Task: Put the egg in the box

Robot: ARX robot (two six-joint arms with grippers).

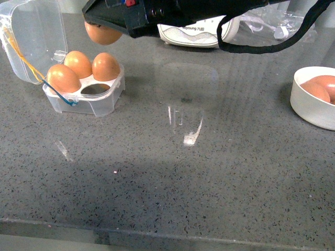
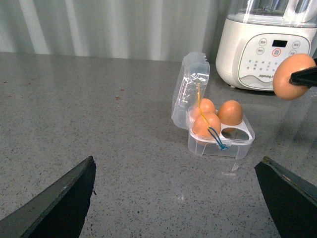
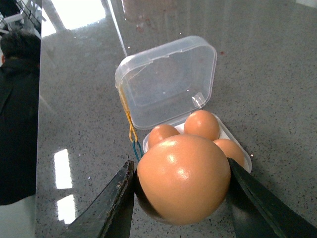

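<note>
Grey speckled countertop (image 1: pixel 183 183) runs across the room, with one white appliance (image 2: pixel 262 49) standing at the back. One box (image 1: pixel 107 102) sits just below the right gripper (image 3: pixel 181 208), its lid (image 1: pixel 31 36) standing open. Three eggs (image 1: pixel 78 63) fill three of its four cells, and the one empty cell (image 1: pixel 95 89) shows bare. The right gripper is clamped on one egg (image 1: pixel 102 34), held in the air above the box and not touching it. Well away from that gripper, toward the right arm's side, stands one white bowl (image 1: pixel 309 107). It holds what looks like two eggs (image 1: pixel 316 89), though the edge of view cuts them off. The left gripper (image 2: pixel 177 161) hangs spread wide with nothing between its fingers, the box well ahead of it.
</note>
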